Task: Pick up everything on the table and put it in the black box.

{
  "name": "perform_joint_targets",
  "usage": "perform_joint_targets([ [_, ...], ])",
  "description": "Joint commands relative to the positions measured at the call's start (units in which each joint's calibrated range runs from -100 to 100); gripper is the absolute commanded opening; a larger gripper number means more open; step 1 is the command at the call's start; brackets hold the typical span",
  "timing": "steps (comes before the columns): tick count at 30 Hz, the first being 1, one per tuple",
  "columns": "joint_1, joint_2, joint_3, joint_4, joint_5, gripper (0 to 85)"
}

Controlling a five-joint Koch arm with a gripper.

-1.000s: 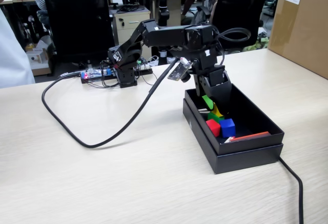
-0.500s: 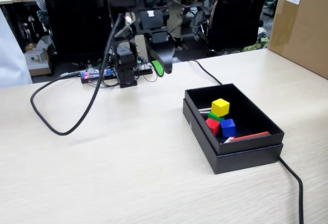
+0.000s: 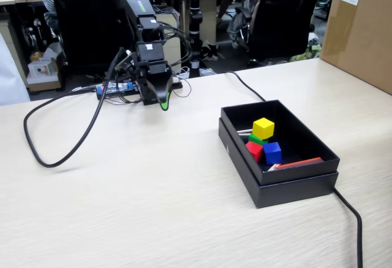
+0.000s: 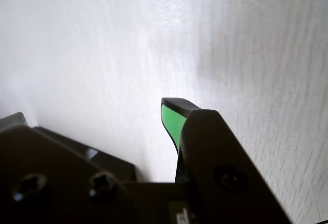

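Arm: your black hobby arm sits folded low at the far side of the light beige wood-grain worktop (image 3: pixel 122 194), its fingers (image 3: pixel 163 103) pointing down at the bare surface, well apart from the box.
Fingers: in the fixed view you see 1 dark tip edged in green just above the worktop; in the wrist view the fingers (image 4: pixel 174 114) show a green-padded tip pressed against a black one with no gap visible, so they look together and hold nothing.
Box: your shallow matte black rectangular box (image 3: pixel 294 185) stands on the right half of the worktop in the fixed view, its rim nested around the base.
Cubes: all 4 are inside the box. The small yellow cube (image 3: pixel 263 128) rides on top of the small green cube (image 3: pixel 256 140), of which you see only a sliver. The small red cube (image 3: pixel 254 151) and the small blue cube (image 3: pixel 272 153) sit side by side just in front, touching or nearly so.
Other contents: a flat red strip (image 3: pixel 299 163) lies along the near wall of the box.
Cables: 1 thick black cable (image 3: pixel 67 151) loops across the worktop left of the arm; another black cable (image 3: pixel 350 216) runs off past the box's right corner.
Background: a big brown cardboard box (image 3: pixel 361 29) stands at the far right.
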Motion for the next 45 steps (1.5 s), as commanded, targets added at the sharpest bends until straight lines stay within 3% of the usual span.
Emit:
perform_joint_targets([
  [1,-0.73,-1.29,-7.04,12.65,-1.22,51.6],
  [10,-0.39,-1.29,-30.06,33.9,-2.78,49.9],
  [45,-0.44,-1.29,-31.7,32.34,-2.78,49.1],
])
